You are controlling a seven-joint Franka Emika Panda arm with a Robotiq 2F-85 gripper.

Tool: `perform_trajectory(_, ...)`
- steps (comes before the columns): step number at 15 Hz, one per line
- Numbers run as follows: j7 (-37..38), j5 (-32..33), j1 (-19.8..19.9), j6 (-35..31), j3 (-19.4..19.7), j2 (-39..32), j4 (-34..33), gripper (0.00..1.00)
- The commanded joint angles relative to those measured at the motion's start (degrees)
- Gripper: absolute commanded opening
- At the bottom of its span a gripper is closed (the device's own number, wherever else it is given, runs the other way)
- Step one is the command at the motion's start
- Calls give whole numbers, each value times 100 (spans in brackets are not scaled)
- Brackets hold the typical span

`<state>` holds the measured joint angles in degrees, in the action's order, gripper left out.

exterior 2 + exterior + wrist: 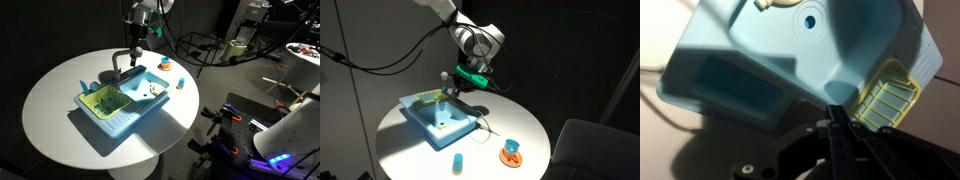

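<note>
A light blue toy sink [430, 118] [125, 115] [750, 60] sits on the round white table [510, 118] [50, 90]. A yellow-green rack [103, 100] [890, 92] lies on the drainboard beside its basin. A dark faucet [121, 62] rises at the sink's back edge. My gripper [458, 84] [133, 44] [837, 122] hangs just above the sink, close by the faucet. Its fingers [836, 135] are pressed together, and I see nothing between them. In the wrist view, the gripper's dark body hides the sink's near edge.
A small blue cup [457, 160] [181, 84] and an orange piece [510, 152] [166, 65] stand on the table beside the sink. A dark chair [590, 150] stands off the table's edge. Cables and lab equipment [240, 45] fill the background.
</note>
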<state>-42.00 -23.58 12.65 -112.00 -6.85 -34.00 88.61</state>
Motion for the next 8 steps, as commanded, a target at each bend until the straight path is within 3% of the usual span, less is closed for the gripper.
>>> perform_trajectory(1,-208,-108,90,157,-30,-82,-55,0)
perform_trajectory(8,-427,-133,83,110,-83,-158,-31,0)
